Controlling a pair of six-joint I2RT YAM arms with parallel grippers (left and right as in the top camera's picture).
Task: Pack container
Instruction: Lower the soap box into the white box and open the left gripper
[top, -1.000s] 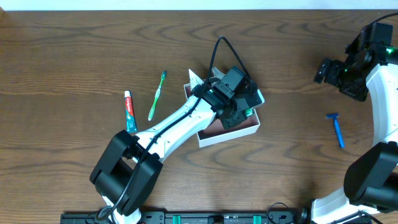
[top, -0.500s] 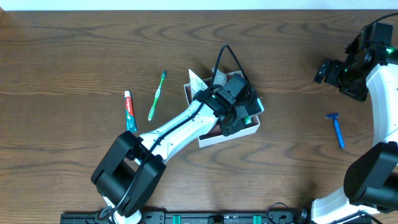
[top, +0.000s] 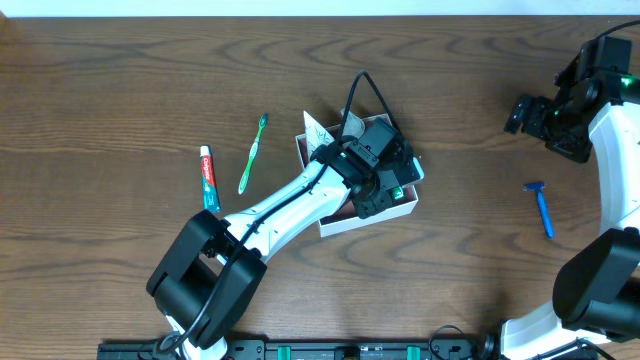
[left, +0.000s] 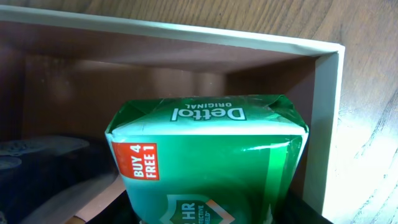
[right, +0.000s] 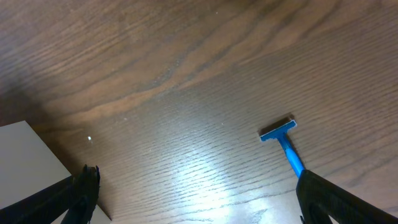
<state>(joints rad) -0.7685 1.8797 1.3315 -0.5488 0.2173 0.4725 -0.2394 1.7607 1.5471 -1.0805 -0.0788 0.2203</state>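
One container (top: 345, 222) is seen mid-table, largely hidden by the left arm; one Dettol soap box (left: 205, 162), cut off below, is gripped inside it by the left gripper (top: 390, 188), its fingers barely discernible. One toothpaste tube (top: 208, 178), one green toothbrush (top: 252, 153) and one blue razor (top: 540, 205) are counted outside; the right gripper (right: 198, 177) is spread wide
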